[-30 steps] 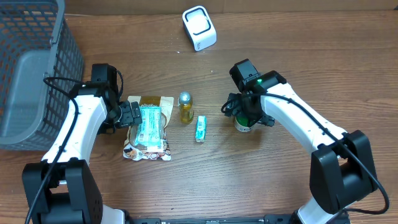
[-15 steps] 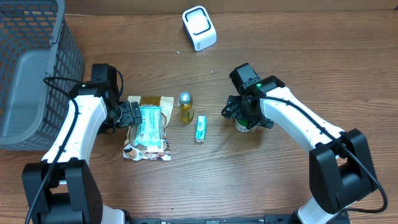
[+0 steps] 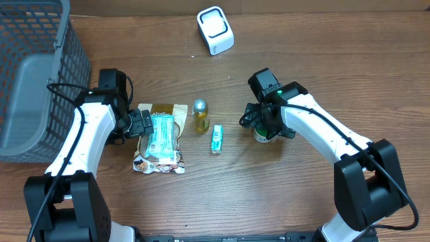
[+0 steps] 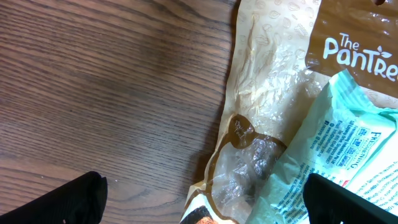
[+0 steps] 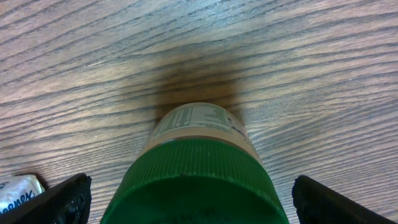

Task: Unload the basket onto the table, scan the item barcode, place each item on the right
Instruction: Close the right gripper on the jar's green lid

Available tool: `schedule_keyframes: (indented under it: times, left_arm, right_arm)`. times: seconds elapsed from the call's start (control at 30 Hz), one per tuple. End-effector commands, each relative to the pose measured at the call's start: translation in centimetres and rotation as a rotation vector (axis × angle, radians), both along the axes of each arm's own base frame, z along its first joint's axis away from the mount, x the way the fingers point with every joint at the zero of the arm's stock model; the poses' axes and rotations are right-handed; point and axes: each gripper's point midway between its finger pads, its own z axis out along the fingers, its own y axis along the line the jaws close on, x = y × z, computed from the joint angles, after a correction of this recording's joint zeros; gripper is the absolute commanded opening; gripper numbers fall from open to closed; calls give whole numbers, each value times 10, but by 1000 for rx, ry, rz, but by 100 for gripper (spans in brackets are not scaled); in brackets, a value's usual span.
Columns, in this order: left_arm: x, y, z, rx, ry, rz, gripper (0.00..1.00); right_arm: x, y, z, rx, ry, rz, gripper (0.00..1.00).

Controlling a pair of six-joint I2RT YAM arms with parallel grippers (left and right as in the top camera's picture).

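- Overhead: right gripper (image 3: 263, 128) sits spread wide around the green-capped jar (image 3: 261, 137) at 3 o'clock, probably lining up a grab. The scanner (image 3: 215, 29) sits at 12.
- Left wrist: left gripper (image 4: 208, 199) hangs released over the brown pouch (image 4: 267, 124) edge, holding nothing.
- Right wrist: jar's upright between the open fingers, not pinched yet.

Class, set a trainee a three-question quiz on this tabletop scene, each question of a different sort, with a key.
1. Fill in: the grey basket stands on the robot's ___ side.
2. True or false: the right gripper is shut on the green-capped bottle.
3. What lies on the brown snack bag? A grey basket; B teal packet; C green-capped bottle.
Key: 1 left. 2 false: it is open, one finger on either side of the bottle. 3 B.
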Motion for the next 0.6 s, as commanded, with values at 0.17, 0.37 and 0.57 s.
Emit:
schedule_keyframes:
  times: [0.17,0.37,0.57]
  left_arm:
    - [5,-1,4,-6,-13,-10,99]
    - [5,0,4,-6,-13,-10,100]
    - [5,-1,4,-6,-13,-10,99]
  right_arm:
    - [2,-5,-2,-19,-6,-2,100]
    - [-1,-6,-7,-21,-4,-2,100]
    - [1,-5,-15,-13,-23,-2,100]
